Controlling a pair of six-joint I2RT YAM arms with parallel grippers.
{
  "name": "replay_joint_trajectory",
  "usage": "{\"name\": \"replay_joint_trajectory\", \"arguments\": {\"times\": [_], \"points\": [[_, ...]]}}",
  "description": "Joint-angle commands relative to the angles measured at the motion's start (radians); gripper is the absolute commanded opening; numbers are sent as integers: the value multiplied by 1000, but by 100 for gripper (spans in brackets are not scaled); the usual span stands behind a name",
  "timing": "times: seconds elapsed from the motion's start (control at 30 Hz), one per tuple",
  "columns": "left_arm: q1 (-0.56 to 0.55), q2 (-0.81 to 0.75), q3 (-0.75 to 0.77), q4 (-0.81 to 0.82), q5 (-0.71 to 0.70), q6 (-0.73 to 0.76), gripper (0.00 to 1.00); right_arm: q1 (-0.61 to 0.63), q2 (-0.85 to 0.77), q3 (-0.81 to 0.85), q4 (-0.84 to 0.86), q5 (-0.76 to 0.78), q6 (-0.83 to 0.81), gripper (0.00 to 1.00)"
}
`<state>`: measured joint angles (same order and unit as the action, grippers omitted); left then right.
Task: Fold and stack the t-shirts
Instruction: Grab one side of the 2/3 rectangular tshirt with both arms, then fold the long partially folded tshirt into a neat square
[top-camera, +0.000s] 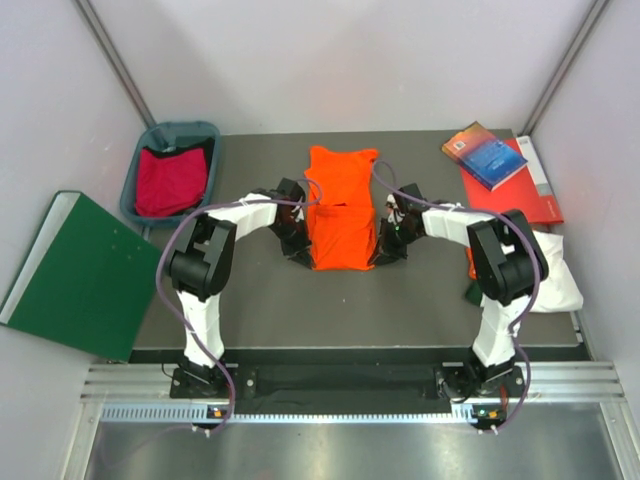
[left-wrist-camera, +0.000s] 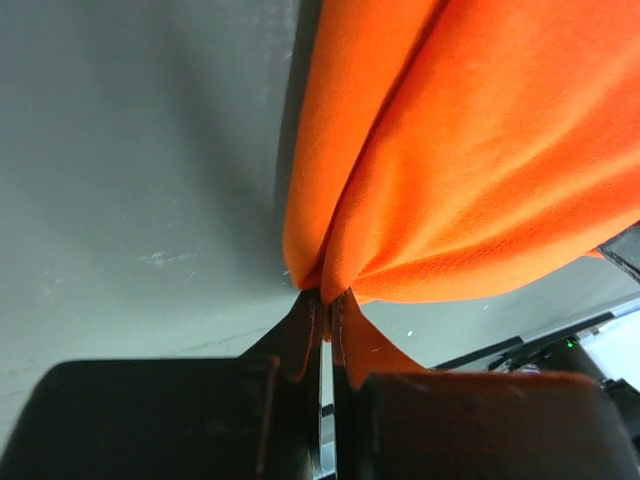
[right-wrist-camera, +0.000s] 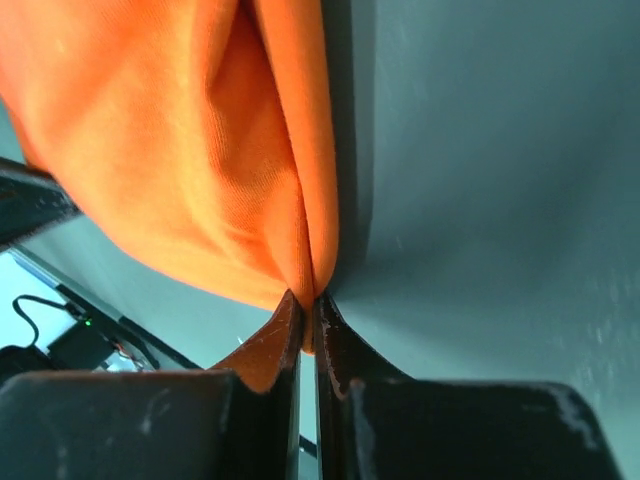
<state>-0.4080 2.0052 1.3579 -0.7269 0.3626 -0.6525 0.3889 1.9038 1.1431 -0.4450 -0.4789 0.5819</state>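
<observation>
A bright orange t-shirt (top-camera: 342, 205) lies in the middle of the grey table, its near part raised in a fold between the two arms. My left gripper (top-camera: 303, 252) is shut on the shirt's left near edge; in the left wrist view the orange cloth (left-wrist-camera: 470, 150) is pinched between the fingertips (left-wrist-camera: 326, 305). My right gripper (top-camera: 384, 252) is shut on the right near edge; in the right wrist view the cloth (right-wrist-camera: 200, 150) is pinched at the tips (right-wrist-camera: 310, 305). A crimson red shirt (top-camera: 168, 180) lies in a bin. A white shirt (top-camera: 560, 275) lies at the right edge.
A blue-grey bin (top-camera: 152, 137) stands at the back left. A stiff dark-green board (top-camera: 75, 270) lies off the table's left side. Red and blue books (top-camera: 500, 165) lie at the back right. A dark green bit (top-camera: 471, 292) shows by the right arm.
</observation>
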Motion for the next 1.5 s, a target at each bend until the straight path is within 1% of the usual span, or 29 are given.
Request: {"name": "replay_joint_trajectory", "arguments": {"times": [0.0, 0.1, 0.27, 0.3, 0.37, 0.43, 0.47, 0.5, 0.53, 0.57, 0.63, 0.67, 0.73, 0.77, 0.8, 0.83, 0.87, 0.93, 0.97, 1.0, 1.07, 1.23, 1.47], "points": [[-11, -103, -71, -6, -59, -4, 0, 13, -112, -66, -18, 28, 3, 0], [-38, -173, -132, -37, -59, -6, 0, 18, -163, -92, -69, 14, -28, 0], [-94, -299, -178, -112, -54, -15, 0, 33, -258, -105, -158, -44, -71, 0], [-100, -337, -171, -121, -56, -18, 0, 34, -274, -99, -190, -53, -83, 0], [-103, -365, -140, -169, -69, -16, 0, 34, -325, -65, -216, -63, -93, 0], [-101, -375, -47, -222, -109, -3, 0, 31, -359, -20, -267, -55, -108, 0], [-101, -372, -13, -233, -117, 4, 0, 27, -362, 36, -282, -46, -114, 0], [-100, -355, 63, -242, -137, 13, 0, 16, -356, 65, -302, -40, -122, 0], [-100, -343, 101, -247, -149, 19, 0, 10, -348, 96, -304, -37, -123, 0], [-97, -311, 177, -255, -155, 22, 0, 1, -338, 159, -305, -29, -128, 0], [-75, -264, 254, -259, -166, 42, 0, -24, -283, 223, -294, -26, -132, 0], [-63, -208, 335, -276, -168, 50, 0, -30, -257, 295, -291, -23, -140, 0], [-19, -156, 397, -275, -143, 59, 0, -45, -165, 377, -290, -9, -168, 0], [-3, -108, 443, -263, -131, 62, 0, -48, -132, 456, -285, 9, -180, 0], [21, -85, 467, -240, -122, 77, 0, -53, -67, 496, -281, 23, -200, 0], [34, -59, 498, -240, -120, 83, 0, -54, -33, 539, -278, 34, -209, 0], [44, -7, 553, -240, -117, 89, 0, -58, 0, 622, -271, 54, -223, 0], [77, 45, 611, -236, -114, 106, 0, -61, 96, 699, -256, 82, -241, 0], [86, 90, 659, -229, -103, 109, 0, -62, 125, 774, -253, 89, -251, 0], [104, 110, 681, -221, -100, 111, 0, -64, 182, 805, -245, 98, -249, 0], [118, 157, 716, -168, -74, 111, 0, -70, 228, 874, -238, 109, -249, 0], [143, 227, 734, -4, -25, 71, 0, -84, 278, 868, -118, 146, -237, 0], [150, 314, 807, 102, -8, 44, 0, -97, 322, 880, 17, 181, -218, 3]]}}
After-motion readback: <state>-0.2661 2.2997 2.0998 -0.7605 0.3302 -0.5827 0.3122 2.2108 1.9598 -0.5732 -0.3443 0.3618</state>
